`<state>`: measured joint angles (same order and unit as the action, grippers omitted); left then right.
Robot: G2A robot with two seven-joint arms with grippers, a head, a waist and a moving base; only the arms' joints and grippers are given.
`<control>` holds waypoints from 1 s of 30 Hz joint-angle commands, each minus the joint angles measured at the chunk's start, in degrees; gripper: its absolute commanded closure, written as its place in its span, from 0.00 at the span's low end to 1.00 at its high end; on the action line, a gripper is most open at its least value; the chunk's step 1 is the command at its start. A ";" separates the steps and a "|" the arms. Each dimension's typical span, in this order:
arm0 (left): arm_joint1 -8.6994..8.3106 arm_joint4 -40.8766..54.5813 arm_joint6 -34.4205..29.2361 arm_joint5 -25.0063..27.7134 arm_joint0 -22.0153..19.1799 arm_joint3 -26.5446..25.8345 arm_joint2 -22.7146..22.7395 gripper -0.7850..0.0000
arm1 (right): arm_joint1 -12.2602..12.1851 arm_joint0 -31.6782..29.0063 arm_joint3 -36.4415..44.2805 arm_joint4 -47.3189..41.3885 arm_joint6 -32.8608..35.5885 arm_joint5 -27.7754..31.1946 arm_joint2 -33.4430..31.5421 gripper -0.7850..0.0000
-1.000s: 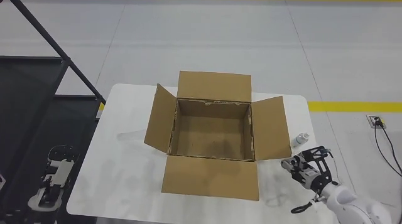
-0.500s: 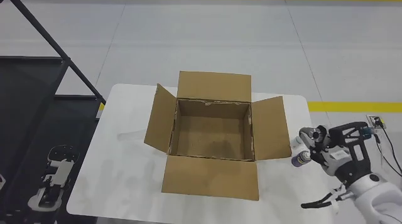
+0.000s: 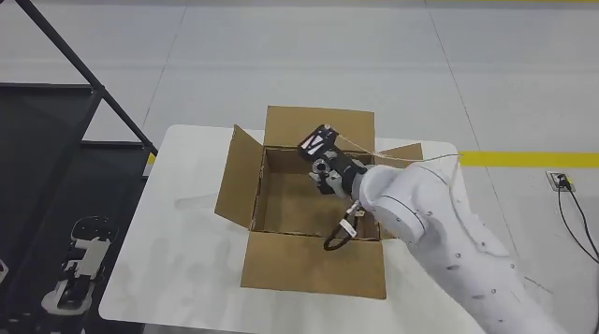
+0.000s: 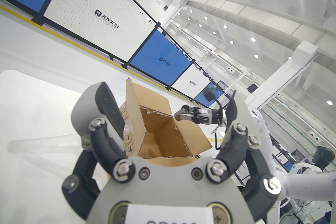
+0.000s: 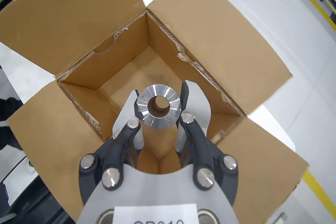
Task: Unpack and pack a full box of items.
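My right hand (image 5: pixel 160 92) hangs over the open cardboard box (image 5: pixel 189 25) on the white table (image 3: pixel 178 231). Its fingers are pinched nearly closed around a small round silver item (image 5: pixel 172 104), held above the box's inside. My left hand (image 4: pixel 168 96) is spread wide, off to one side of the box, gripping nothing.

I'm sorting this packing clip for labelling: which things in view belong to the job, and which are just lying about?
Part of the job:
- cardboard box, flaps open, on the white table
- small silver-ended item, held over the box's opening by the right gripper

Just lying about:
- black metal frame beside the table
- floor socket with its cable
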<state>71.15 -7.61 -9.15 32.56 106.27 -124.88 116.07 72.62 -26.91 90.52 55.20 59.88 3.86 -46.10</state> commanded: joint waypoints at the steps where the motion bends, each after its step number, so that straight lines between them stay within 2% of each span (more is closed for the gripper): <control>1: 0.00 0.00 0.00 0.00 0.00 0.00 0.00 0.00 | 2.45 4.97 -8.36 -2.49 -1.60 0.09 6.25 1.00; 5: 0.00 0.00 0.00 0.00 0.00 0.00 0.00 0.00 | 6.78 9.40 -20.30 -5.33 -5.40 -0.63 13.19 1.00; 10: 0.00 0.00 0.00 0.00 0.00 0.00 0.00 0.00 | 10.74 10.34 -31.96 -8.57 -11.25 -0.58 17.19 1.00; 18: 0.00 0.00 0.00 0.00 0.00 0.00 0.00 0.00 | 16.03 10.30 -45.69 -10.36 -19.23 -1.49 20.52 1.00; 24: 0.00 0.00 0.00 0.00 0.00 0.00 0.00 0.00 | 18.89 11.09 -52.70 -11.01 -22.71 1.15 21.16 1.00; 26: 0.00 0.00 0.00 0.00 0.00 0.00 0.00 0.00 | 19.63 11.48 -54.29 -10.40 -22.44 1.86 21.55 0.80; 27: 0.00 0.00 0.00 0.00 0.00 0.00 0.00 0.00 | 20.00 11.58 -54.93 -10.13 -22.48 1.83 21.69 0.73; 30: 0.00 0.00 0.00 0.00 0.00 0.00 0.00 0.00 | 20.88 11.75 -56.66 -10.00 -22.86 2.60 21.69 0.64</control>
<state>71.15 -7.61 -9.15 32.56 106.27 -124.88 116.07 93.26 -15.21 34.46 45.17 37.17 6.18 -24.37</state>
